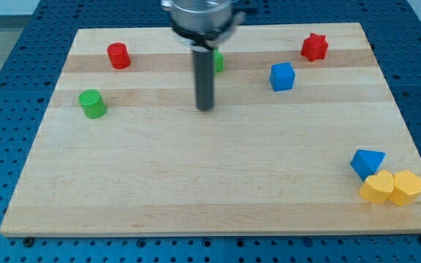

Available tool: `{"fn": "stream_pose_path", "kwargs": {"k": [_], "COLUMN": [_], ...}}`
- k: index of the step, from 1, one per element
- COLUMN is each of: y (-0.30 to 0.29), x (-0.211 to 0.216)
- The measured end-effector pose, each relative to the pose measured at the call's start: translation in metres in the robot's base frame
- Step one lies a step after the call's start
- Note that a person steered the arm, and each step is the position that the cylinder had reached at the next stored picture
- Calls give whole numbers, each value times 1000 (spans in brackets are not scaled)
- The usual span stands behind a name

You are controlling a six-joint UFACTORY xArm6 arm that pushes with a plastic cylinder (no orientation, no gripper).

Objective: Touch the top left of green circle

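The green circle [92, 104] is a short green cylinder at the view's left on the wooden board [196, 183]. My tip [206, 109] rests on the board near the middle, well to the right of the green circle and about level with it. The dark rod rises from the tip to the arm's grey end at the view's top. A second green block [218, 62] is mostly hidden behind the rod; its shape cannot be made out.
A red cylinder [118, 55] stands at the top left. A red star [314, 47] and a blue cube [282, 76] are at the top right. A blue block [367, 162] and two yellow blocks [376, 188] [406, 187] cluster at the bottom right.
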State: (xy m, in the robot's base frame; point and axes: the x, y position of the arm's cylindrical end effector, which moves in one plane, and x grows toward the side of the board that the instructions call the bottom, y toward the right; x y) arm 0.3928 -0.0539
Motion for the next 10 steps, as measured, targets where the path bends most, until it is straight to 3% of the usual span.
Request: {"fn": "stream_pose_path", "kwargs": {"k": [1, 3, 5, 8, 10], "y": [-53, -69, -163, -181, -174], "x": [-23, -29, -30, -35, -4]}}
